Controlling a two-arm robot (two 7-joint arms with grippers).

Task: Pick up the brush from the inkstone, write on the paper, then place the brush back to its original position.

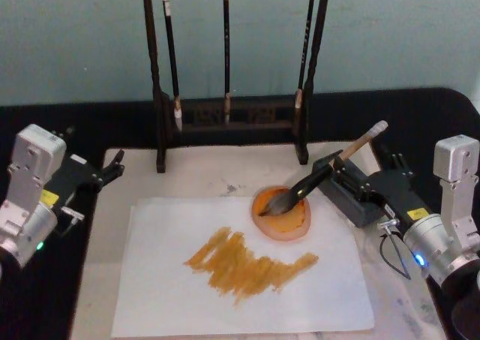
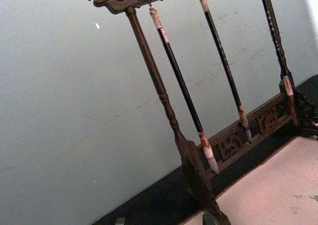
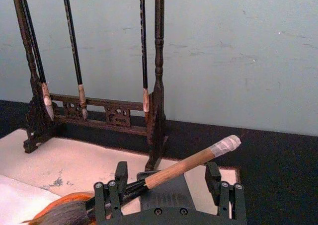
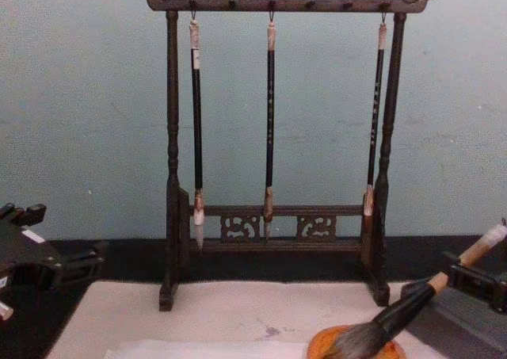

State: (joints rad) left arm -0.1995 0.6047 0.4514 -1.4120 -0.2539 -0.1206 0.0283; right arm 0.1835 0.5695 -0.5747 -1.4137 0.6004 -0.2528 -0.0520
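Resting bristles-down in the orange inkstone (image 1: 281, 214) by the white paper's (image 1: 161, 280) far right corner, the thick tan-handled brush (image 1: 330, 169) seems released; your right gripper (image 1: 335, 172) straddles it wide, so withdraw straight.

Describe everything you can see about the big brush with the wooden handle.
The brush has a thick tan wooden handle, a black collar, bushy grey bristles and a white-wrapped end. It lies tilted, bristles down in the orange dish at the paper's far right edge, handle rising toward the right. The right hand is open, with the handle between its fingers.
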